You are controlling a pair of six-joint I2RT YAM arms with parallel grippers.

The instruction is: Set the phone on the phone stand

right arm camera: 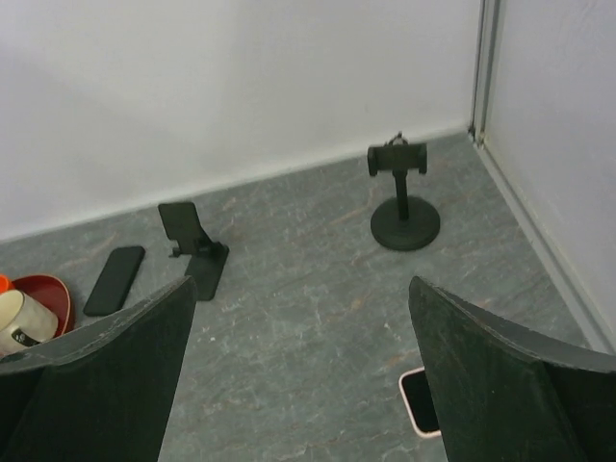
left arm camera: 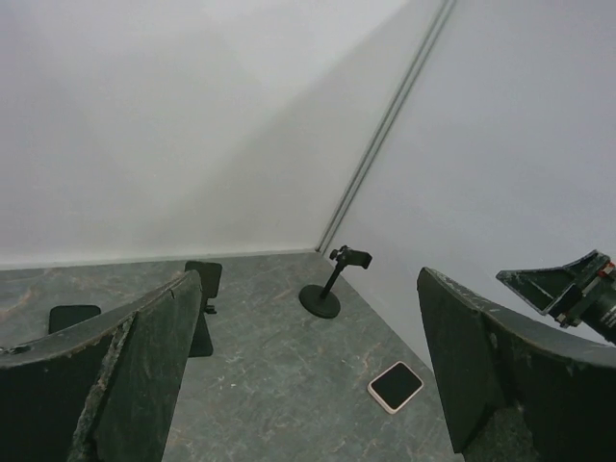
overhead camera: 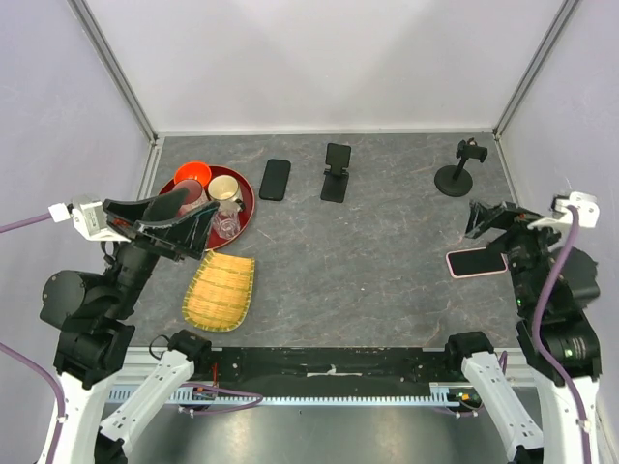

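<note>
Nearest the overhead camera stand the two arms. The left gripper (overhead camera: 193, 215) appears over the red tray (overhead camera: 250, 188) and the right gripper (overhead camera: 474, 222) is near a pink-cased phone (overhead camera: 476, 262). Both jaws are spread wide and empty. A black phone (overhead camera: 276, 179) lies flat farther back, just beside a folding stand (overhead camera: 336, 172). A round-based clamp stand (overhead camera: 460, 169) is at far right. We cannot tell which phone or stand is meant.

Left wrist view: wide jaws frame the pink-cased phone (left arm camera: 396, 386), flat on the grey worktop (left arm camera: 269, 385).

Right wrist view: only a corner of that phone (right arm camera: 422, 404) shows between the open jaws.

We judge either phone to be a thin, stiff, fairly light slab with slick faces and a breakable screen. It is best gripped across its long edges near mid-length. The worktop looks flat and matte, so a flush-lying phone offers little edge to catch. White walls close three sides, and we judge the working room ample.
</note>
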